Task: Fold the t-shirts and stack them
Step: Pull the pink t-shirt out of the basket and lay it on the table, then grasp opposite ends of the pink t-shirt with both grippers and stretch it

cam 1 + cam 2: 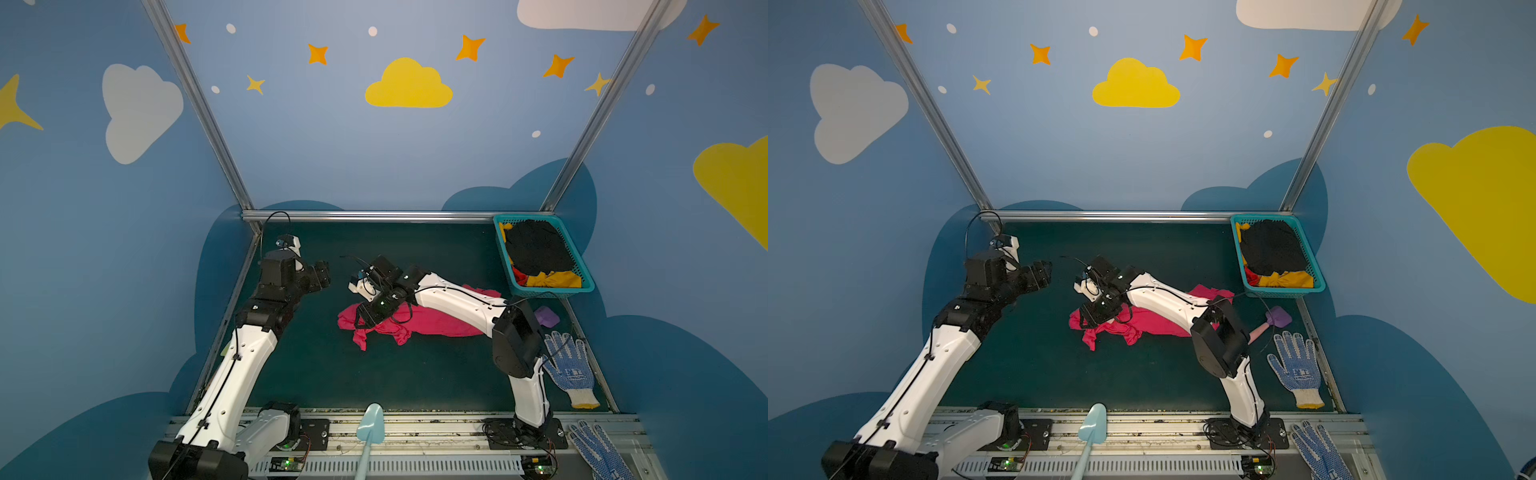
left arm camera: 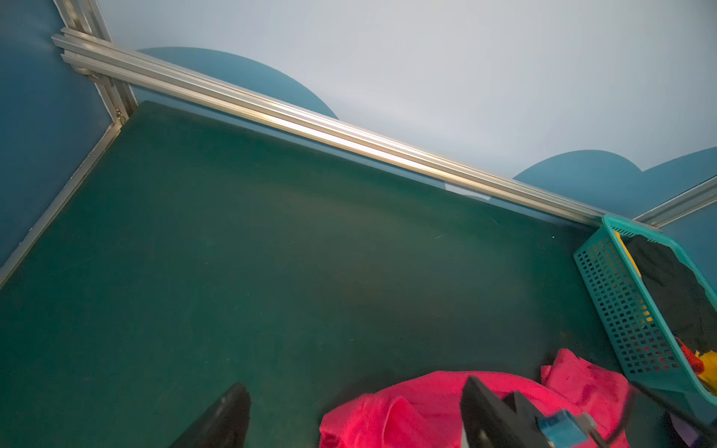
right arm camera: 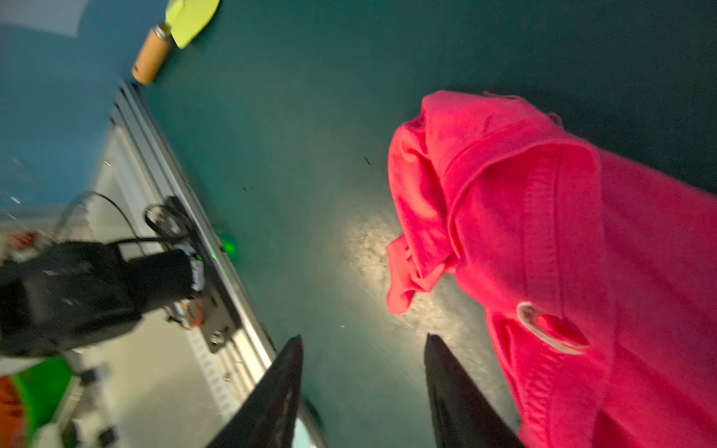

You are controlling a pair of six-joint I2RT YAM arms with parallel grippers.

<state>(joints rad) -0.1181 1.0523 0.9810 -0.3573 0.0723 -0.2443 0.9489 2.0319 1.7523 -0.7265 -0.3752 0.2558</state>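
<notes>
- Pink t-shirt (image 1: 440, 325): it is seen crumpled in a long heap on the green table (image 1: 374, 382), about mid-table, in both top views; it is unfolded.
- A white neck label (image 3: 543, 329) is shown on it in the right wrist view.
- Right gripper (image 3: 364, 388): the jaws are spread apart and nothing is held between them. The shirt lies just beside one finger (image 3: 458, 399), not in the gap. In both top views this gripper is placed over the shirt's left end.
- Left gripper (image 1: 323, 275): it is raised to the left of the shirt, apart from it. The jaws are set wide and nothing is gripped.
- Basket (image 1: 582, 287): it is set at the far right corner, beyond the shirt. A black t-shirt (image 1: 536, 249) is piled on a yellow t-shirt (image 1: 552, 279) inside.
- A purple tool (image 1: 546, 316) is seen between the basket and a dotted glove (image 1: 569, 370) along the right edge.
- A second glove (image 1: 598, 453) and a light-blue scoop (image 1: 370, 420) are laid on the front rail.
</notes>
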